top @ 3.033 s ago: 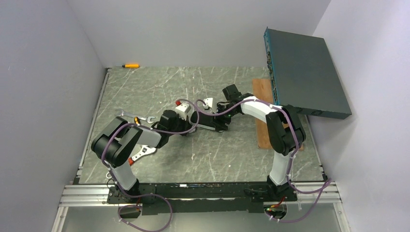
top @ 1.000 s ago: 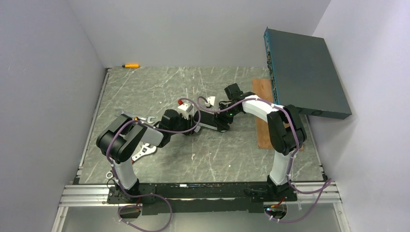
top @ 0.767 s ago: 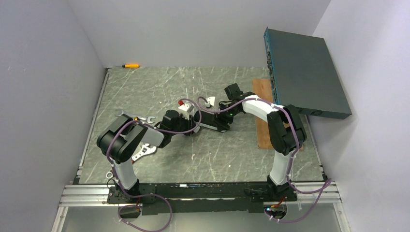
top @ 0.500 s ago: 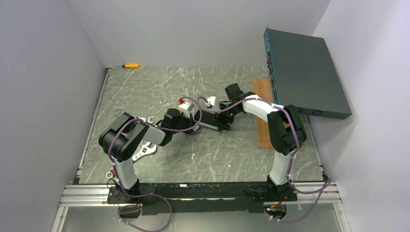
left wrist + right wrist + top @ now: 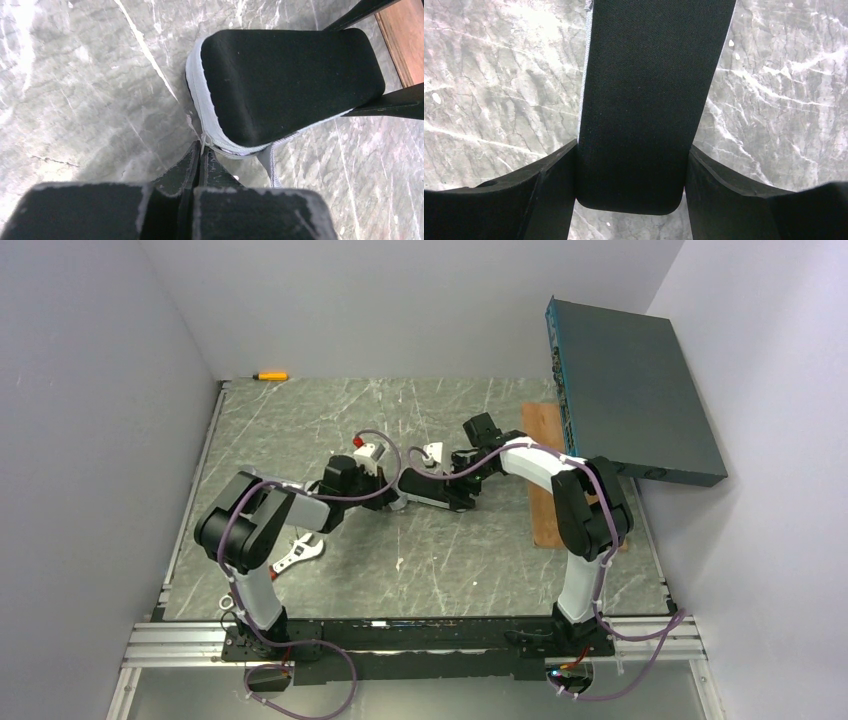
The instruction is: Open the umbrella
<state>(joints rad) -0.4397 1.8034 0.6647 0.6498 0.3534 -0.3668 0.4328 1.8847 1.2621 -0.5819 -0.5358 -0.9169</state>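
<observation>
Find the umbrella [image 5: 432,499] lying folded on the tabletop [image 5: 450,570], mid-table between the two arms. The right tool [image 5: 631,150] clamps its black body from both sides. The left tool [image 5: 201,150] is pressed together, its tips touching the umbrella's pale-edged end. You cannot tell whether it pinches anything there.

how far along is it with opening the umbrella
Early. Done: the right gripper is clamped across the umbrella. In hand: the left gripper is shut at the bundle's pale trim, seemingly pinching it. Left: nearly everything. The umbrella is a closed black oblong, with no shaft or spread canopy showing.
</observation>
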